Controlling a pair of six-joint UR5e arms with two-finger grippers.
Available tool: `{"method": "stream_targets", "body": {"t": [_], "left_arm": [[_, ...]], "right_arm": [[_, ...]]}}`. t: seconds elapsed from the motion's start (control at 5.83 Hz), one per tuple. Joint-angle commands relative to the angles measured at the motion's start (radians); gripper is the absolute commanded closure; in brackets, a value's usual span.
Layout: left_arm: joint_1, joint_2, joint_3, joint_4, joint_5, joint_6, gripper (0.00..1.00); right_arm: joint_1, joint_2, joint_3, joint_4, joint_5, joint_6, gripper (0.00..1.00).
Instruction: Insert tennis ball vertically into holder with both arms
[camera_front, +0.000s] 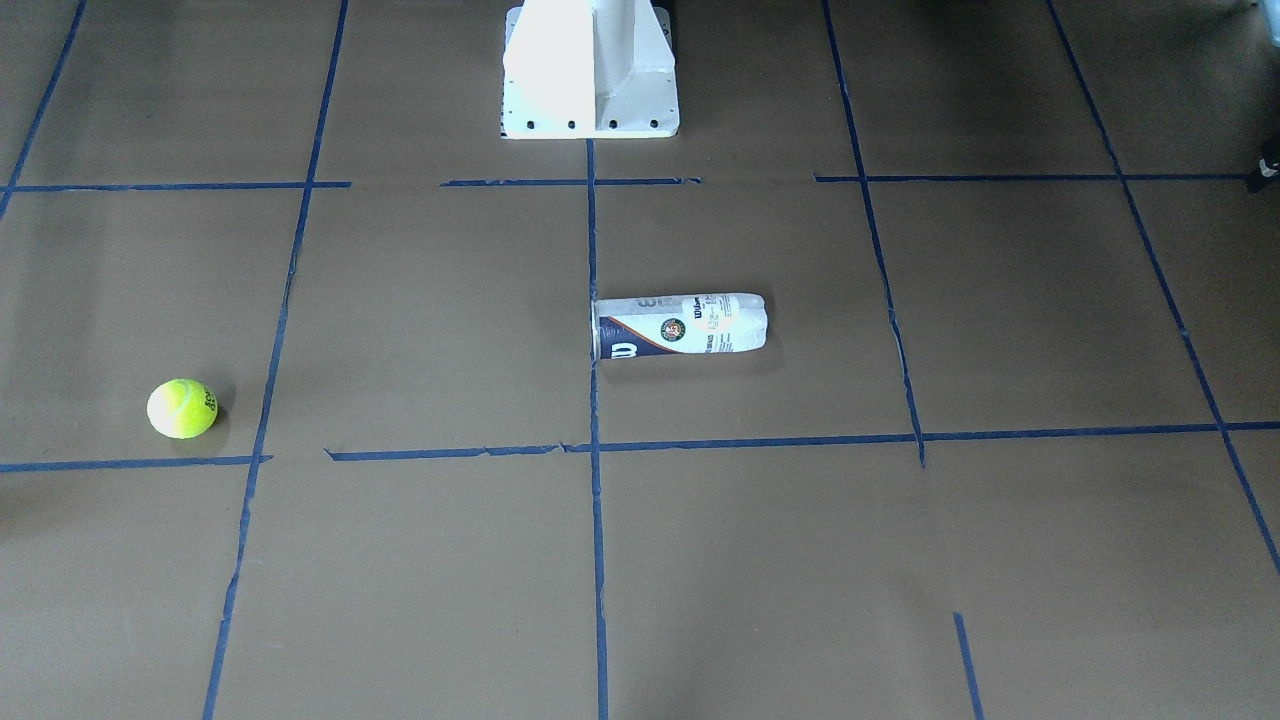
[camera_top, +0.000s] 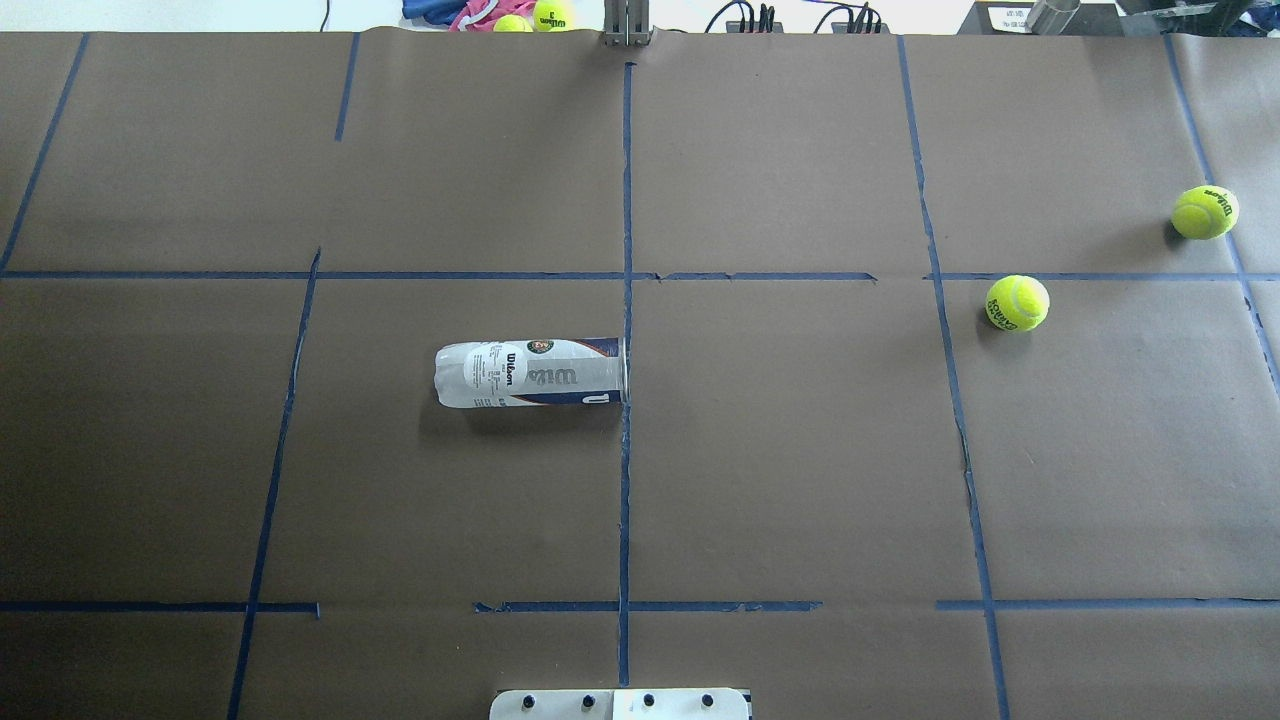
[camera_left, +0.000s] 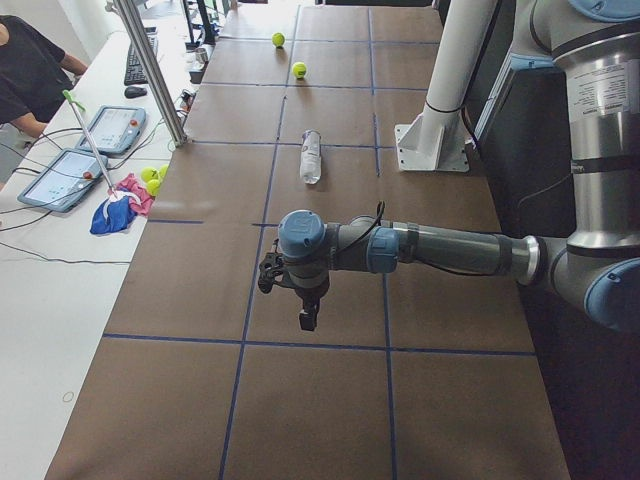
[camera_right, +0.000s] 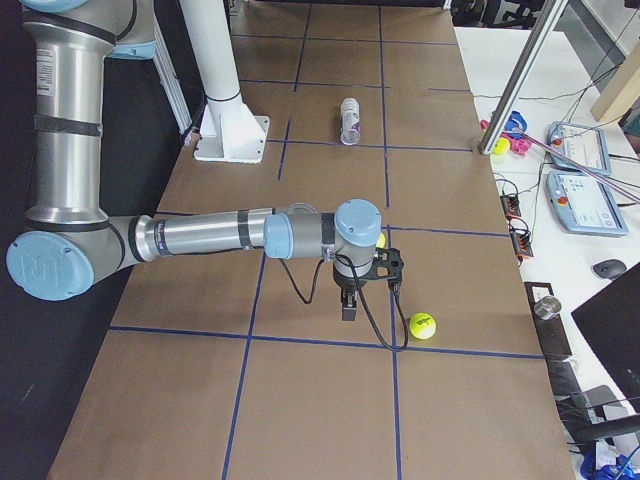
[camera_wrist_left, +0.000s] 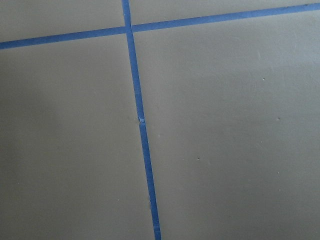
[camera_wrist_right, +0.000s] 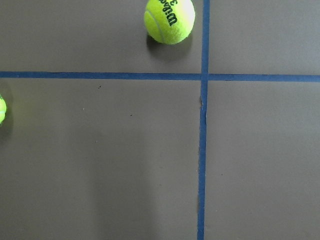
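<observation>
Lying well apart: holder (camera_left: 311, 157), left tool (camera_left: 268, 277)

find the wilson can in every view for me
Front-facing: the holder lies at centre, below the white pedestal base.
Overhead: centre-left, above the base.
Exterior left: upper middle, left of the base.
Exterior right: upper middle, right of the base.
Left wrist: not in it.
Right wrist: not in it.
Shared landmark: the white pedestal base.
</observation>
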Motion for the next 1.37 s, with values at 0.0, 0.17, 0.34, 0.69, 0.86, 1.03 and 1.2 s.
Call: {"method": "stream_targets", "body": {"t": [0.0, 0.17, 0.34, 0.69, 0.86, 1.03, 1.2], "left_arm": [[0.010, -0.010, -0.062, -0.010, 0.000, -0.001, 0.00], [0.068, -0.039, -0.075, -0.130, 0.001, -0.006, 0.00], [0.199, -0.078, -0.075, -0.222, 0.001, -0.042, 0.00], [0.370, -0.279, -0.063, -0.324, 0.015, -0.136, 0.00], [0.502, -0.396, -0.063, -0.320, 0.071, -0.141, 0.00], [0.641, -0.520, -0.058, -0.316, 0.258, -0.136, 0.00], [0.769, -0.661, -0.052, -0.253, 0.395, -0.136, 0.00]], "right_arm": [[-0.018, 0.003, 0.004, 0.003, 0.017, -0.003, 0.00], [-0.032, 0.007, 0.003, 0.003, 0.014, -0.002, 0.00], [-0.044, 0.012, 0.003, 0.002, 0.014, 0.004, 0.00], [-0.082, 0.015, 0.012, 0.002, 0.018, 0.007, 0.00], [-0.083, 0.013, 0.013, 0.002, 0.018, 0.007, 0.00], [-0.083, 0.013, 0.013, 0.002, 0.017, 0.007, 0.00], [-0.083, 0.012, 0.012, 0.008, 0.017, 0.009, 0.00]]}}
